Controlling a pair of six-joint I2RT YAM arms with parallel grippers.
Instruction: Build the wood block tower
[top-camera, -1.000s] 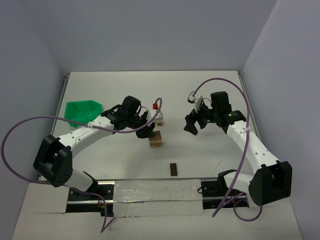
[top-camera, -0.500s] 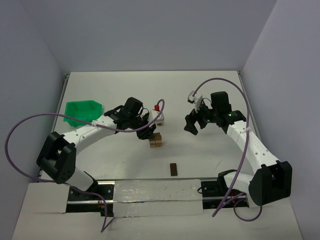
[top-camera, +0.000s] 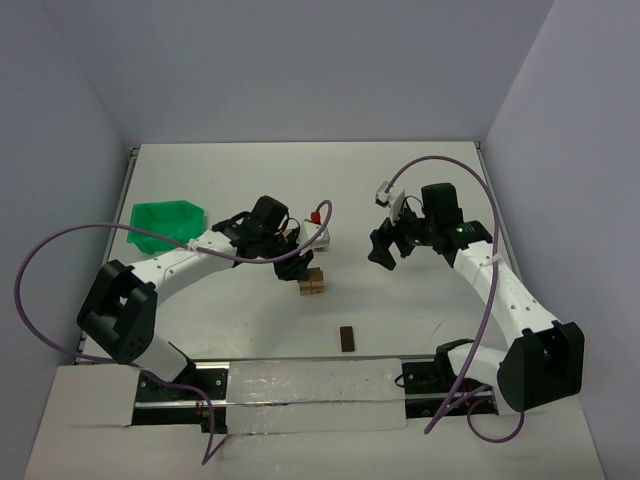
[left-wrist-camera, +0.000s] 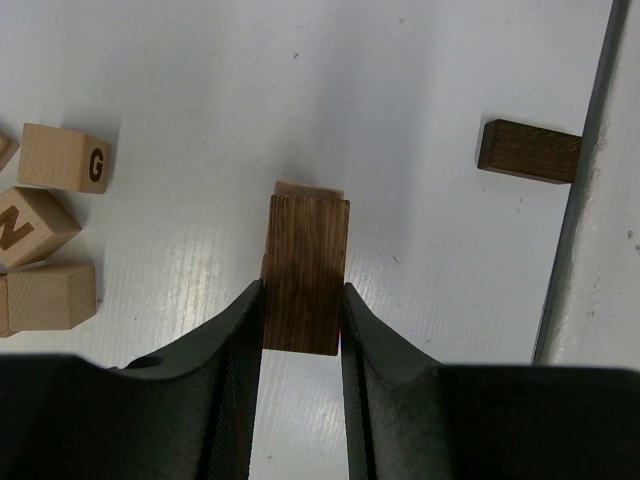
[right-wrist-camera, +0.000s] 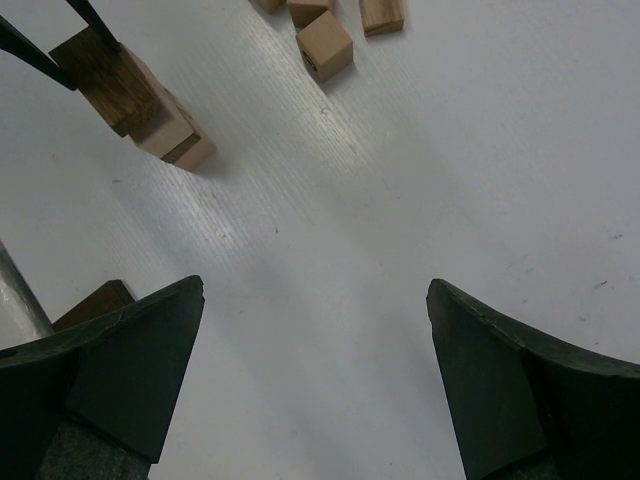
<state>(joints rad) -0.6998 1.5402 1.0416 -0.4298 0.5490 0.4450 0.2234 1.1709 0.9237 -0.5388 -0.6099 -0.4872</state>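
Nearest me a spare dark block (top-camera: 346, 338) lies flat. Just beyond it, my left gripper (left-wrist-camera: 302, 296) clamps a dark wood block (left-wrist-camera: 308, 235) by its flat sides, atop the tower (top-camera: 312, 284). The block looks light, stiff and smooth, so it is easily nudged. To the right, my right gripper (right-wrist-camera: 315, 380) hangs wide open, empty. Farther off lie loose wood blocks (left-wrist-camera: 62, 158).

The left wrist view shows a light wooden cube (left-wrist-camera: 60, 157) at ten o'clock with a dark capital G on its right-hand face. Just below it, at nine o'clock, a second wooden cube (left-wrist-camera: 38, 222) carries a dark, tilted N. The right wrist view shows a third cube (right-wrist-camera: 327, 45) at twelve o'clock with a dark mark too small to read
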